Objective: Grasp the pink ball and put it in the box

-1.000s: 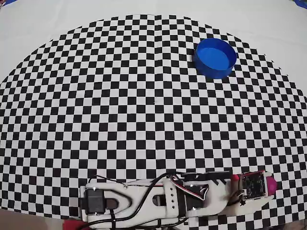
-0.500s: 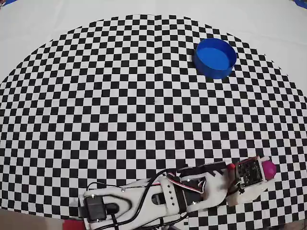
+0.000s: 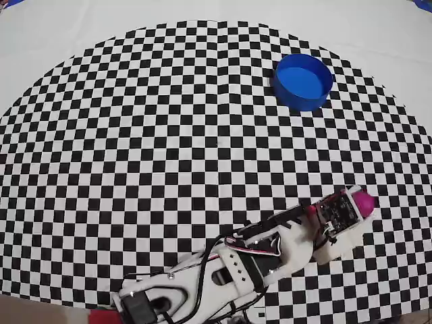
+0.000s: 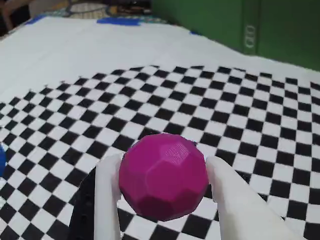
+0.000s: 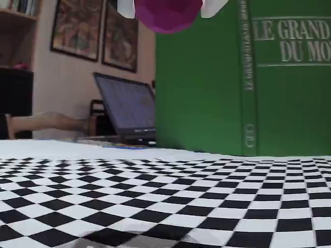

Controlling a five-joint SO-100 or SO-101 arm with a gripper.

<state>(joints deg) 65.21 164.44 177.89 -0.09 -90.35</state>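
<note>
- Black and white squares cover the mat [image 3: 169, 121], and the arm [image 3: 236, 270] has swung up over it toward the far side since 1 second ago.
- The blue box [image 3: 303, 82] has not moved. It is well away from the ball and empty.
- The gripper [image 4: 162, 172] has its 2 white fingers [image 4: 107, 192] squeezed tight on the ball.
- The pink ball [image 4: 163, 176] rides high off the mat, so carrying has begun.
</note>
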